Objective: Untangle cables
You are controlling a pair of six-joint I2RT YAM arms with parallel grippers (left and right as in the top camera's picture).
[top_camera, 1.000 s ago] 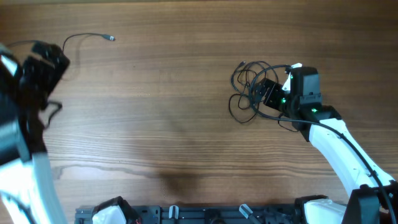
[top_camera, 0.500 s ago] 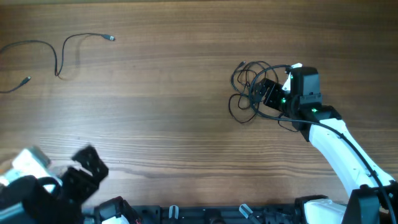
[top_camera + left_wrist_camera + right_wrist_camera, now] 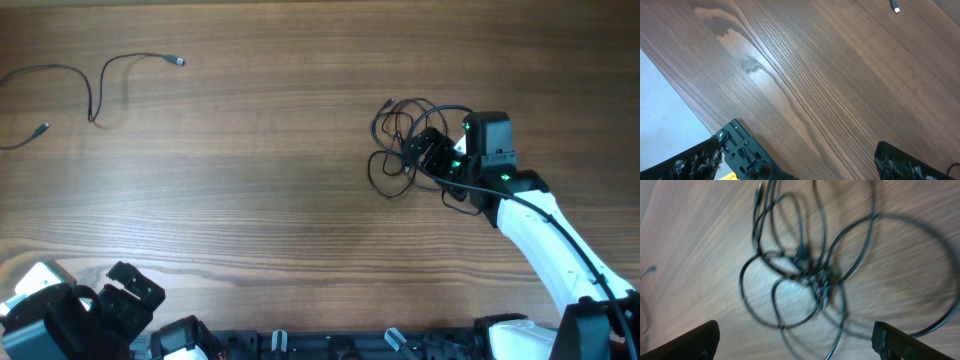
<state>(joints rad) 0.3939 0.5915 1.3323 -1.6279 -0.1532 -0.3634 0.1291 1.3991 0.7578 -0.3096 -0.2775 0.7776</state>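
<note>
Worktop (image 3: pixel 280 190): warm brown wood with fine lengthwise grain and a few darker streaks and blotches.
Tangled cables (image 3: pixel 395 135): black with a silvery plug tip.
Loose cables (image 3: pixel 135 55): dark grey to black, with a silvery plug tip (image 3: pixel 179 62) and a small reddish fleck at one bend.
Right arm (image 3: pixel 545 240): white link, black wrist housing, small green lights.
Right end effector (image 3: pixel 797 342): black fingers (image 3: pixel 695 342).
Left arm (image 3: pixel 40 310): white shell, black parts.
Left end effector (image 3: pixel 797 167): black fingers (image 3: pixel 690 162) flecked with a pale grey speckle.
Floor (image 3: pixel 665 110): plain pale blue-grey.

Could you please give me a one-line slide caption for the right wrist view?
Open right gripper over the knotted black cable bundle on the wooden table.
</note>
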